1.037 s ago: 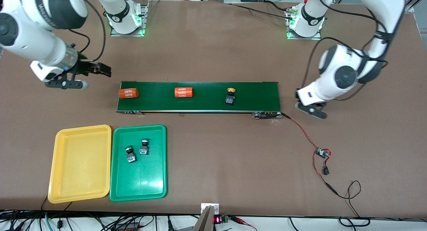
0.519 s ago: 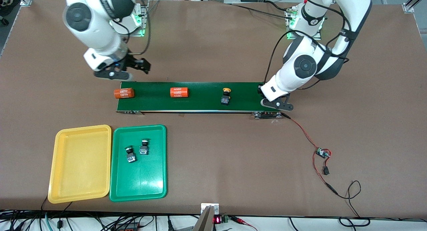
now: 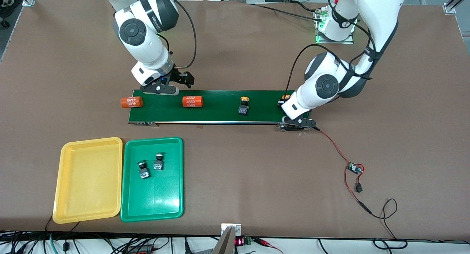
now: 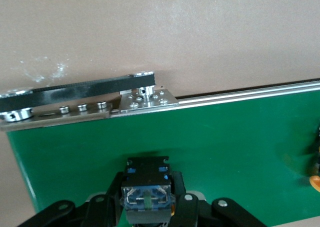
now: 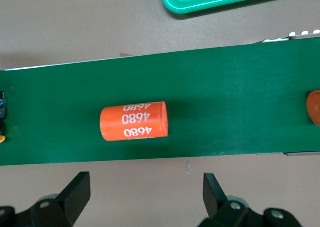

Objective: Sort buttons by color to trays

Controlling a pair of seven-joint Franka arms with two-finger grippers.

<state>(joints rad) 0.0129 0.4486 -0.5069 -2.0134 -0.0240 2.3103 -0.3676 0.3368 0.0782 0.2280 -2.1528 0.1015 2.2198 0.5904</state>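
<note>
My left gripper (image 3: pixel 289 108) is shut on a yellow-capped button (image 4: pixel 148 192) over the left arm's end of the dark-green belt (image 3: pixel 220 116); its cap (image 3: pixel 285 97) shows beside the hand. Another yellow-capped button (image 3: pixel 243 105) lies on the belt, toward the right arm's end from it. Two dark-capped buttons (image 3: pixel 143 170) (image 3: pixel 158 162) lie in the green tray (image 3: pixel 154 206). Beside that tray, the yellow tray (image 3: pixel 88 180) holds nothing. My right gripper (image 3: pixel 165 86) hangs open over the belt's farther edge, near an orange cylinder (image 5: pixel 134 121).
Two orange "4680" cylinders are on the belt: one (image 3: pixel 192 101) mid-belt, one (image 3: pixel 132 102) overhanging the right arm's end. A red-black wire with a small circuit board (image 3: pixel 355 168) runs from the belt's left-arm end toward the front camera.
Both arms have swung in to the belt, the left one to its end and the right one to its farther edge. The cylinders and the loose yellow-capped button have slid toward the right arm's end.
</note>
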